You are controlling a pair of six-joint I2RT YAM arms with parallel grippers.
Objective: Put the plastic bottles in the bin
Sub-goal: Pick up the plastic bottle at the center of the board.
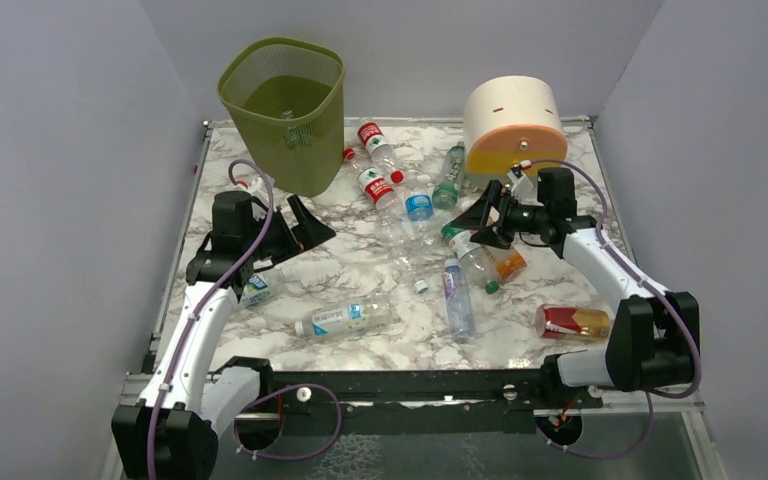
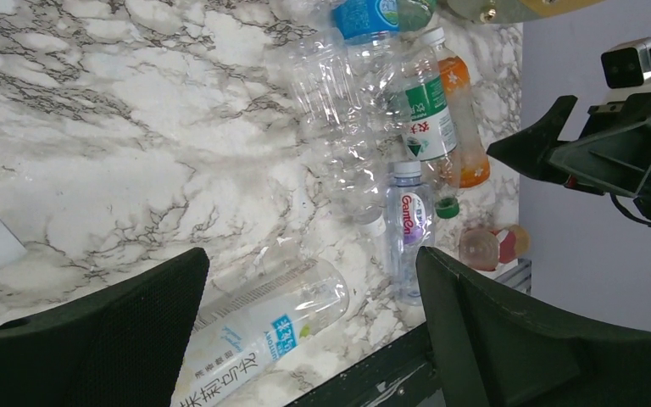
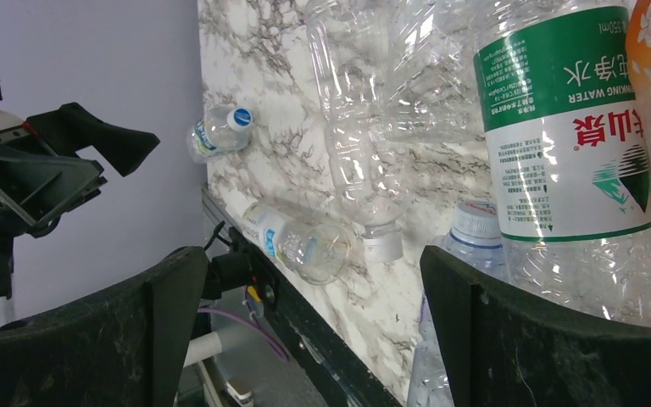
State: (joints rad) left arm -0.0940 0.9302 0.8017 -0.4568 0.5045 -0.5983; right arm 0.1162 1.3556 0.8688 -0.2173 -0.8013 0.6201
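No bottle is held, so this looks like the stage of choosing and reaching. The plastic bottles (image 1: 375, 185) lie scattered on the marble tabletop (image 1: 360, 270), mostly around its centre and right. The olive mesh bin (image 1: 300, 150) stands at the back, left of centre. The left fingers (image 2: 93, 339) are spread wide and empty, aimed towards a white-labelled bottle (image 2: 263, 331). The right fingers (image 3: 517, 339) are equally wide and empty, just beside a green-labelled bottle (image 3: 568, 153). The next move probably calls for one arm to lower, straddle a bottle's body, close on it and carry it to the bin.
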